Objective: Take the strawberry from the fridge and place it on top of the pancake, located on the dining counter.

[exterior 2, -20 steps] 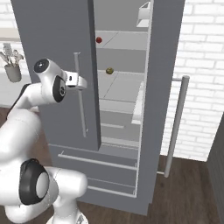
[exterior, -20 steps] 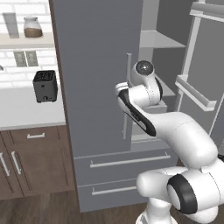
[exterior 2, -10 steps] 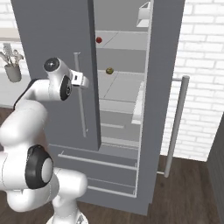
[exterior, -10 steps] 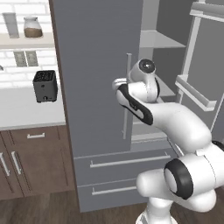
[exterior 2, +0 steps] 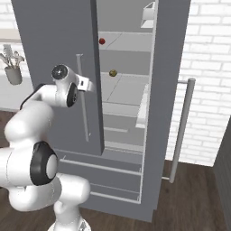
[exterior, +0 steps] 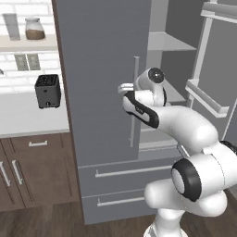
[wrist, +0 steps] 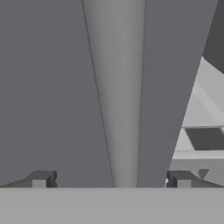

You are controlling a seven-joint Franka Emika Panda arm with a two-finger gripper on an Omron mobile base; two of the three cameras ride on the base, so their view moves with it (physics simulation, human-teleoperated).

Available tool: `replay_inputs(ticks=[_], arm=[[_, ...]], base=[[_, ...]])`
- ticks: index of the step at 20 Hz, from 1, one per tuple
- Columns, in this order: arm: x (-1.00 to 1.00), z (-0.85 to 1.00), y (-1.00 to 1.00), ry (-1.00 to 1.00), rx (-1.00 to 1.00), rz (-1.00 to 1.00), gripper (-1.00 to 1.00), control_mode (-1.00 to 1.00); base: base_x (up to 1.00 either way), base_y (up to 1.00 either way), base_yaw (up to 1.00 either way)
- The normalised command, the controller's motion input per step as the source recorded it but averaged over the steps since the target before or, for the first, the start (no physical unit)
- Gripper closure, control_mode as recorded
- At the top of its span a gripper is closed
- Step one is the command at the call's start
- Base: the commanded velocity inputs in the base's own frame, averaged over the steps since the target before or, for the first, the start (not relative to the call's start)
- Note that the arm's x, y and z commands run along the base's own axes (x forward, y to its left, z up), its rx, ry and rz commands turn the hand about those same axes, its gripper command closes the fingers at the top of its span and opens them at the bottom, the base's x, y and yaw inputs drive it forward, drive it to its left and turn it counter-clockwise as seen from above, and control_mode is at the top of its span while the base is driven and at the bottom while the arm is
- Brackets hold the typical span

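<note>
- While the white arm's two-finger gripper (wrist: 111,179) is facing the long vertical bar handle (wrist: 114,96) of the tall matte-grey French-door fridge (exterior: 104,92), its 2 dark finger tips are standing spread wide, 1 on each side of the bar, and pinching nothing.
- Closing from this stance could miss or clip the bar, judging by how it is running slightly tilted between the tips; a skewed grip could slip as the left door (exterior 2: 58,49) is being pulled.
- With the left door sitting nearly shut, it is screening part of the shelves, so a reach inward could strike its edge.
- Resting on an upper pale grey shelf (exterior 2: 128,43) in the right base view, the tiny dark-red roundish strawberry (exterior 2: 102,41) is lying well apart from the gripper, with a small brownish-olive ball (exterior 2: 113,72) lying 1 shelf lower; mistaking one for the other is a risk.
- The tips are not touching the handle, since their ends are standing clear of it at the bottom of the hand view.
- A black toaster (exterior: 47,90) is standing on the white worktop (exterior: 28,118).
</note>
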Motion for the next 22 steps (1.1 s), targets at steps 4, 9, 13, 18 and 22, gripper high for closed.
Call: replay_inputs(ticks=[4, 9, 13, 18, 22], arm=[[0.28, -0.05, 0.06, 0.0, 0.0, 0.0, -1.0, -1.0], [0.31, 0.0, 0.13, 0.0, 0.0, 0.0, -1.0, -1.0], [0.3, -0.03, 0.03, 0.0, 0.0, 0.0, -1.0, -1.0], [0.38, -0.12, 0.01, 0.0, 0.0, 0.0, 1.0, -1.0], [0.15, -0.01, 0.07, 0.0, 0.0, 0.0, 1.0, -1.0]], base=[[0.0, 0.0, 0.0], [0.0, 0.0, 0.0], [0.0, 0.0, 0.0], [0.0, 0.0, 0.0], [0.0, 0.0, 0.0]])
